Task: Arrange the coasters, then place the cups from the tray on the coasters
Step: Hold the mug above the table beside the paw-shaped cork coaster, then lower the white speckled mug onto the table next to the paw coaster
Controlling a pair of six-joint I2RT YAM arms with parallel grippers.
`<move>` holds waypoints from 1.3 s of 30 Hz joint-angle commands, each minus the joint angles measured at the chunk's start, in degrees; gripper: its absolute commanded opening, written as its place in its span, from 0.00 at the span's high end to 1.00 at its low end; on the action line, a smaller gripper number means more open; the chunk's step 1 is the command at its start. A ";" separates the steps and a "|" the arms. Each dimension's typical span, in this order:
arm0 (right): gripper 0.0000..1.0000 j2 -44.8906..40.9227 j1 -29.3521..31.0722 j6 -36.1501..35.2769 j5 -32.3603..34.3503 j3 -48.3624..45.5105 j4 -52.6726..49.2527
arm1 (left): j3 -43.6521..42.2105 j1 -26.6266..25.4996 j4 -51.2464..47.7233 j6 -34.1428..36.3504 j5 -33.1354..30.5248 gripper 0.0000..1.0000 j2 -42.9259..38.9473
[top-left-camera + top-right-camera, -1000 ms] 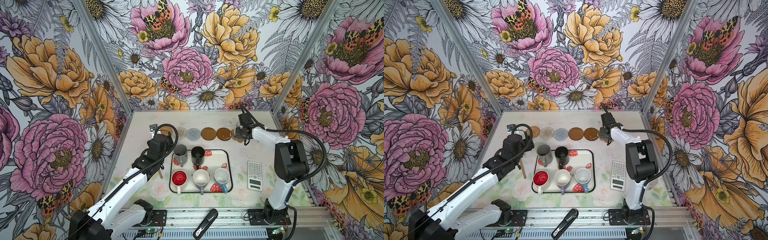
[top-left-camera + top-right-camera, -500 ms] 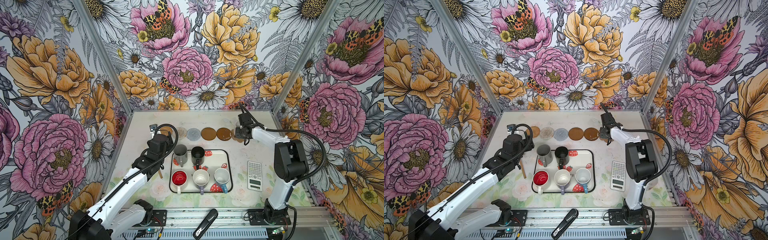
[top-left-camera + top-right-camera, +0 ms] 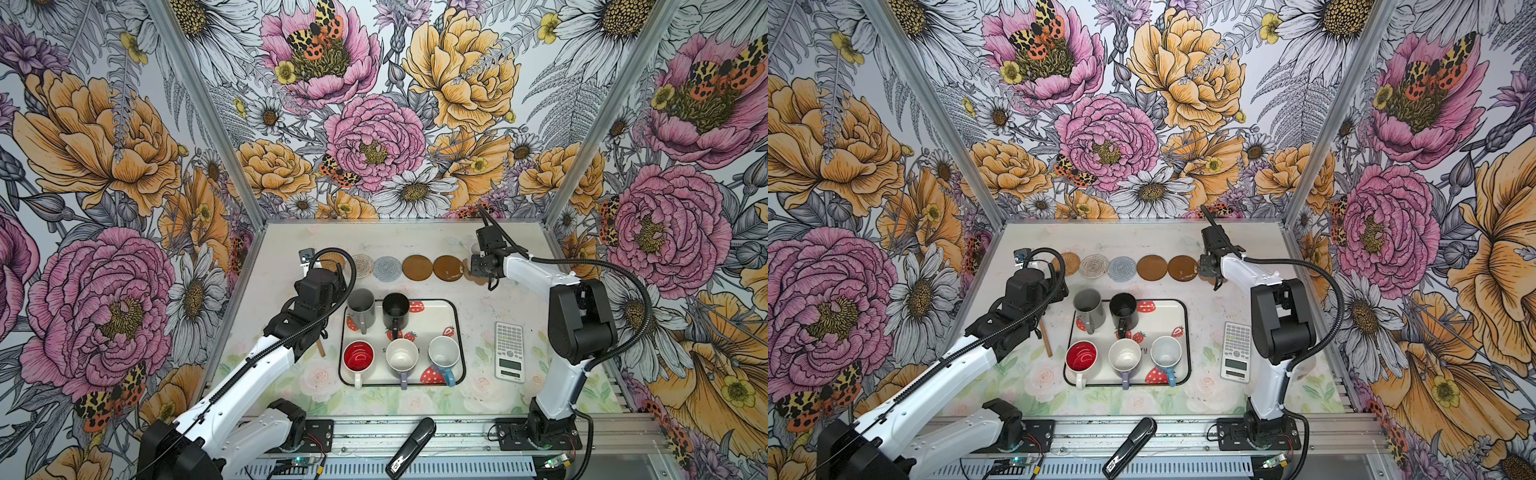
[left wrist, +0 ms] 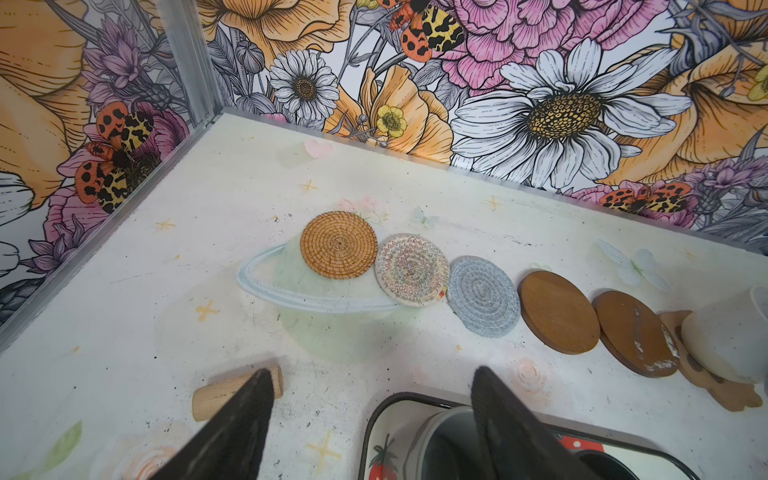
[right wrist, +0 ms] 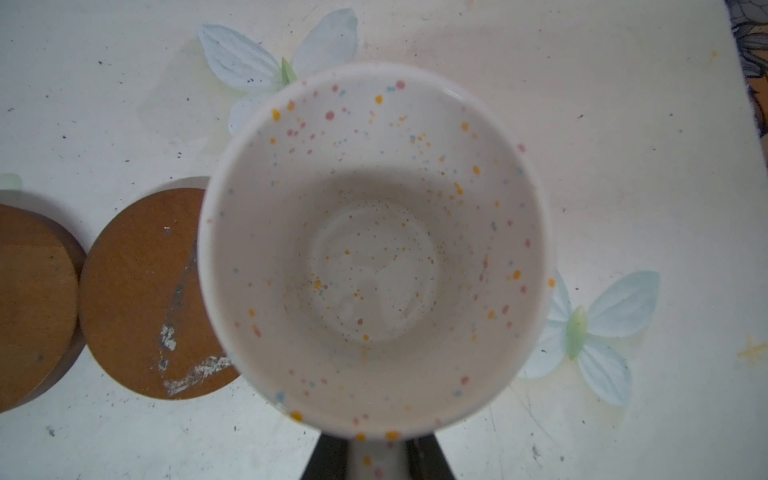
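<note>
Flowered walls [image 3: 374, 124] close in a white table [image 3: 415, 241] painted with faint motifs. Along its far side the coasters lie in a close row: the rattan coaster [image 4: 338, 244], the cream crochet coaster [image 4: 411, 270], the grey-blue crochet coaster [image 4: 484, 296], a brown disc [image 4: 559, 311], a second brown disc [image 4: 636, 332], and at the right end the paw-shaped coaster [image 4: 706, 388]. The speckled white mug [image 5: 374, 249] stands upright over the paw-shaped coaster and covers most of it; whether it rests there or hangs just above cannot be told. The right gripper [image 5: 376, 455] has its fingers [image 5: 328, 461] pinched on the mug's handle. Nearer the front, the tray [image 3: 432, 322] holds the grey mug [image 3: 360, 303] and black mug [image 3: 395, 307] in its far row, and the red-lined mug [image 3: 358, 356], lavender mug [image 3: 401, 355] and blue mug [image 3: 444, 352] in its near row. The left gripper [image 4: 370, 386] hovers above the tray's far left corner, fingers [image 4: 245, 411] spread and holding nothing. A wooden peg [image 3: 321, 347] lies just left of the tray, and a calculator [image 3: 509, 351] lies to its right.
</note>
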 commanded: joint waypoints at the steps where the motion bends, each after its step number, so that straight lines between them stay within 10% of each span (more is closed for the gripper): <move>1: 0.99 -1.57 -0.30 0.68 1.06 0.77 4.89 | 0.06 0.44 0.01 0.34 1.50 0.23 0.04; 16: 0.60 -3.23 -0.33 1.08 0.74 -0.54 4.89 | 0.18 0.42 -0.68 0.51 1.55 0.23 -0.59; 39: 0.56 -10.51 -0.33 2.25 1.24 -4.13 4.55 | -0.24 0.44 -1.38 0.23 2.09 0.23 -2.80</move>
